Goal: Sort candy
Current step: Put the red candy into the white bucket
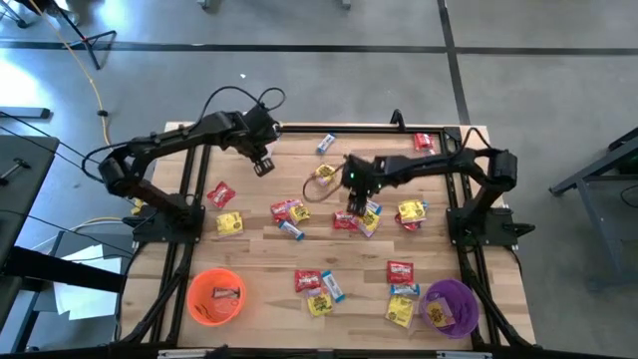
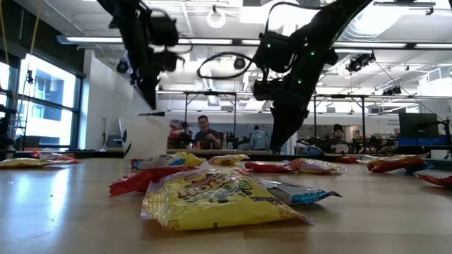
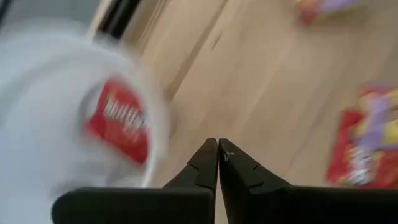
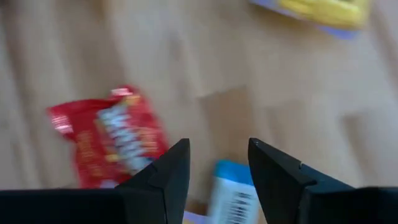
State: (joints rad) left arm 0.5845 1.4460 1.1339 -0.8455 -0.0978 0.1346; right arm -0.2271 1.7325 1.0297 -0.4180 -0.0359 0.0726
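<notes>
Red, yellow and blue-and-white candy packets lie flat and scattered over the wooden table [image 1: 498, 279]. My right gripper [image 1: 356, 206] hangs open, pointing down, over a cluster at the table's middle. Its wrist view [image 4: 217, 163] shows a red packet [image 4: 106, 140] and a blue-and-white bar [image 4: 233, 196] just below the fingers, untouched. My left gripper [image 1: 263, 166] is shut and empty [image 3: 217, 155], raised above the far left part of the table. Beside it stands a white cup [image 3: 56, 106] with a red packet [image 3: 118, 118] inside. The low view shows that cup [image 2: 145, 134] under the left arm.
An orange cup [image 1: 215, 296] with a red packet in it stands at the near left. A purple cup [image 1: 448, 307] holding yellow candy stands at the near right. A yellow packet [image 2: 212, 197] lies close to the low camera. People sit in the room beyond the table.
</notes>
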